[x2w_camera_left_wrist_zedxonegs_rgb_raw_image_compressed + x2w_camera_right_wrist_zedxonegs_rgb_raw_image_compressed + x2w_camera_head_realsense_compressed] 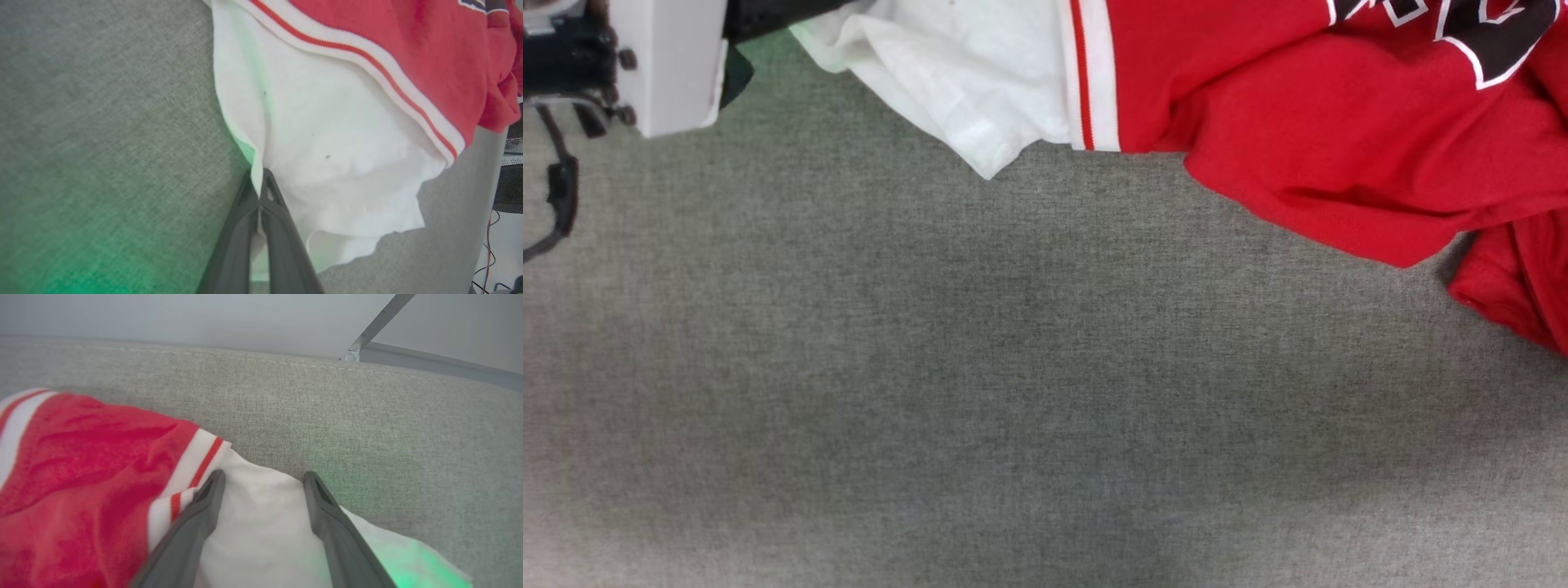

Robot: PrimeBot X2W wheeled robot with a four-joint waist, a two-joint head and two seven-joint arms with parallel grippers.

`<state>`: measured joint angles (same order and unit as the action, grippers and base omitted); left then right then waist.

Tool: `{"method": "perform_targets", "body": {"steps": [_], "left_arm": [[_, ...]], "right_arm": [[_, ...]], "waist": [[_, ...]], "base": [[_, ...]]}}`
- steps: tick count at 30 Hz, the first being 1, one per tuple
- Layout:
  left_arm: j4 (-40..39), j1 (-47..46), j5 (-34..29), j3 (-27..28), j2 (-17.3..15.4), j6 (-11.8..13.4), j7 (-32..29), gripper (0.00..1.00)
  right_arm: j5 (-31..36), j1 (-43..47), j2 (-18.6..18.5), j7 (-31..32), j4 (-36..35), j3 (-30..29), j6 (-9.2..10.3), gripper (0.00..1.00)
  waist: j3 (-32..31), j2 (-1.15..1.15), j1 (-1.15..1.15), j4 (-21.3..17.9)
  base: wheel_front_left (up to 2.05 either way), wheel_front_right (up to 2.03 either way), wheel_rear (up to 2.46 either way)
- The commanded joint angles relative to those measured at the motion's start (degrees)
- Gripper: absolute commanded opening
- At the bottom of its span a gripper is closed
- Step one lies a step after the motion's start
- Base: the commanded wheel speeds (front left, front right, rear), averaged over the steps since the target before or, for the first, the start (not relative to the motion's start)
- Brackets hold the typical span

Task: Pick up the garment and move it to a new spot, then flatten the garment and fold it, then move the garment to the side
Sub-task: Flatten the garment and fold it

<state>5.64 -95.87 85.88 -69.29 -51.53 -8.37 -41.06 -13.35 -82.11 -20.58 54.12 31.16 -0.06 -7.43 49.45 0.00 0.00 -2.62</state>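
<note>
Soft red jersey-knit garment lies rumpled in folds, with white short sleeve and ribbed white trim with thin red stripe. Chest lettering black, white-outlined, blocky (cut off, unreadable). Under garment: tabletop, grey coarse-woven cloth cover, stitched seam along edge beyond garment. Dark tapered fingers of left hand closed, pinching edge of garment's white sleeve. Fingers of right hand spread wide over white part of garment, nothing gripped (contact unclear).
</note>
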Motion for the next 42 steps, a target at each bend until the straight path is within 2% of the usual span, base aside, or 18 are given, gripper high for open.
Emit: {"method": "perform_targets", "body": {"steps": [1,2,4,5,13,18,24,32,36,37,42], "left_arm": [[3.1,4.3,-1.3,-4.4,-1.1,1.6,-1.5,0.00],[3.1,4.1,-1.2,-4.5,-1.2,1.6,-1.4,0.00],[3.1,4.0,-0.9,-4.6,-1.2,1.6,-1.0,0.00],[3.2,3.8,-0.8,-4.6,-1.2,1.6,-1.0,0.00],[3.5,3.2,0.3,-4.9,-1.1,1.7,0.8,0.00],[3.8,3.3,-0.3,-4.5,0.0,1.7,4.7,0.00],[6.4,3.6,-0.6,-2.2,0.8,1.3,15.5,0.00],[14.0,4.9,-0.3,0.5,2.8,1.0,29.5,0.00],[20.3,3.7,0.3,2.7,4.0,1.0,35.6,0.00],[20.3,3.7,0.3,2.7,4.0,1.0,35.6,0.00],[29.5,0.1,1.3,6.4,7.1,1.0,42.1,0.00]], "right_arm": [[-0.3,2.9,1.3,2.5,2.1,0.7,-0.10,1.00],[-0.4,2.9,1.1,2.9,2.0,0.7,-0.09,0.73],[-0.4,3.2,0.8,3.3,1.5,0.7,-0.09,0.06],[-0.3,3.3,0.7,3.1,1.2,0.4,-0.09,0.00],[0.9,3.5,0.5,1.2,0.4,-0.5,-0.04,0.00],[-0.3,2.9,1.3,-5.7,-2.1,0.0,-0.06,0.00],[-2.7,4.5,0.1,-14.5,-2.1,-0.8,-0.05,0.00],[-2.6,6.2,-1.9,-20.5,-2.8,-4.3,-0.04,0.00],[-0.7,4.5,-0.9,-23.8,-2.0,-7.7,-0.02,0.00],[-0.7,4.5,-0.9,-23.8,-2.0,-7.7,-0.02,0.00],[4.4,0.7,3.3,-29.5,-0.8,-12.8,0.00,0.00]], "waist": [[0.2,0.00,0.00,-0.4],[0.2,0.00,0.00,-0.4],[0.2,0.00,0.00,-0.5],[0.2,0.00,0.00,-0.5],[0.5,0.00,0.00,-0.5],[-1.0,0.00,0.00,-0.1],[-6.9,0.00,0.00,1.0],[-14.8,0.00,0.00,2.9],[-16.3,0.00,0.00,3.5],[-16.3,0.00,0.00,3.5],[-15.6,0.00,0.00,3.9]], "base": [[0.00,0.00,0.00],[0.00,0.00,0.00],[0.00,0.00,0.00],[0.00,0.00,0.00],[0.00,0.00,0.00],[0.00,0.00,0.00],[0.00,0.00,0.00],[0.00,0.00,0.00],[0.00,0.00,0.00],[0.00,0.00,0.00],[0.00,0.00,0.00]]}}
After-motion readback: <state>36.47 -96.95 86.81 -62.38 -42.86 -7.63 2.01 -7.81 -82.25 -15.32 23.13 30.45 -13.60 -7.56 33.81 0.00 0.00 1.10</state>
